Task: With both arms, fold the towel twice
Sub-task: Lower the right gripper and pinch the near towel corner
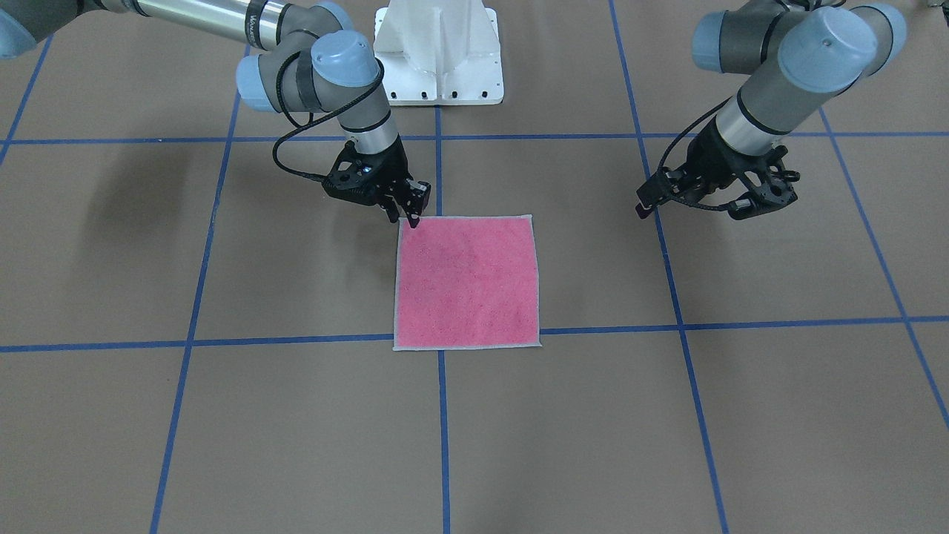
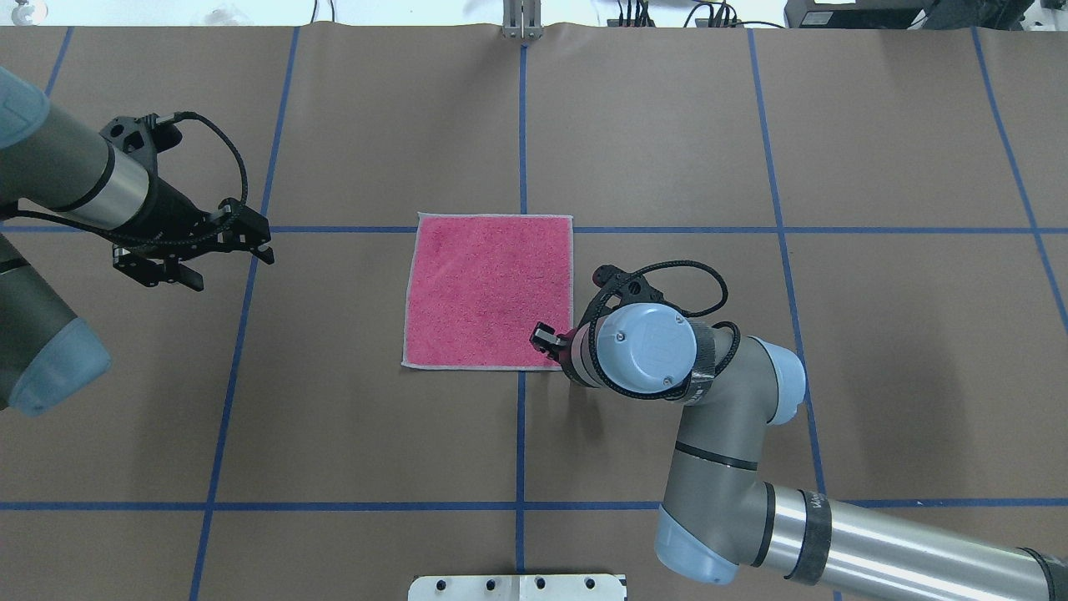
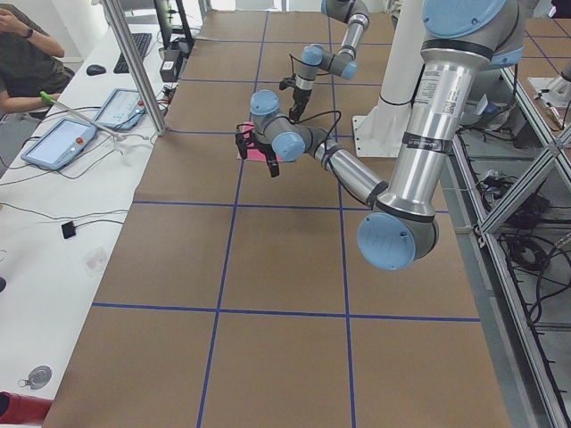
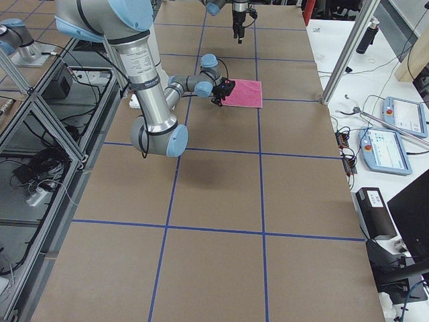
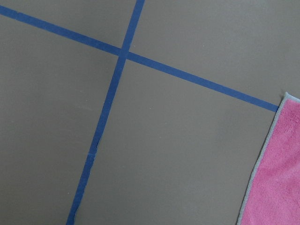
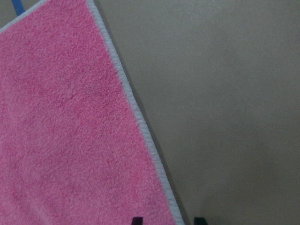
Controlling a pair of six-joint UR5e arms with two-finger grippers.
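Note:
The towel [image 1: 467, 282] lies flat and unfolded in the middle of the table, pink face up with a light grey hem; it also shows in the overhead view [image 2: 488, 288]. My right gripper [image 1: 406, 215] is low over the towel's corner nearest the robot on my right side. It is open, and in the right wrist view its fingertips [image 6: 136, 219] straddle the hem of the towel [image 6: 61, 131]. My left gripper [image 2: 263, 242] hovers well off the towel's left side, holds nothing, and its jaws look apart. The left wrist view shows only the towel's edge [image 5: 281, 178].
The table is brown paper with a grid of blue tape lines [image 1: 437, 337]. The white pedestal base [image 1: 437, 59] stands behind the towel on the robot's side. A side desk with tablets [image 3: 58, 143] and a seated person lies beyond the far edge.

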